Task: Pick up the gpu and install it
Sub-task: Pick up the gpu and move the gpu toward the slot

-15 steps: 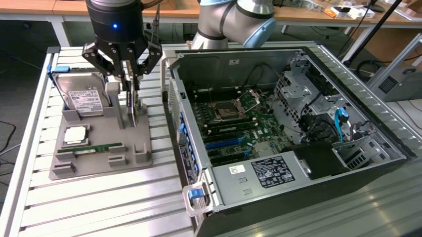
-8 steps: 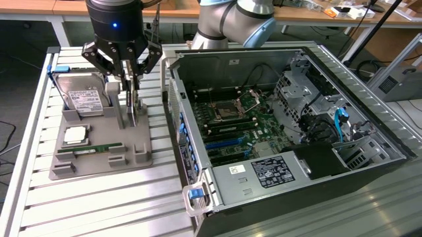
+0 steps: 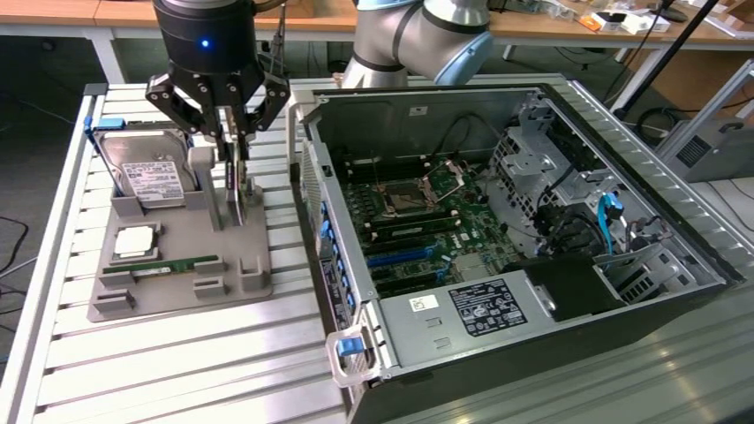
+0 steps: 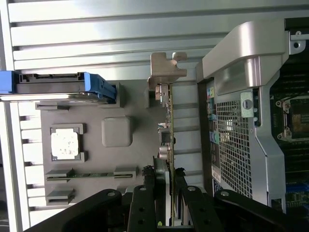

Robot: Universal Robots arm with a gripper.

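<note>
The gpu (image 3: 239,190) is a thin dark card with a silvery bracket, standing on edge at the right side of the grey parts holder (image 3: 177,296). My gripper (image 3: 232,141) comes down on it from above, with its fingers pressed against both faces of the card. In the wrist view the gpu (image 4: 171,125) shows edge-on, and my gripper (image 4: 170,181) is shut on it, a finger on each side. I cannot tell whether the card's lower edge still rests in the holder (image 4: 135,159). The open computer case (image 3: 659,265) lies to the exterior view's right, its motherboard (image 3: 425,212) exposed.
On the holder sit a silver hard drive (image 3: 147,172), a processor chip (image 3: 133,240) and a green RAM stick (image 3: 177,263). The case's perforated rear wall (image 4: 236,135) stands close beside the card. Slatted metal table (image 3: 177,371) extends toward the front.
</note>
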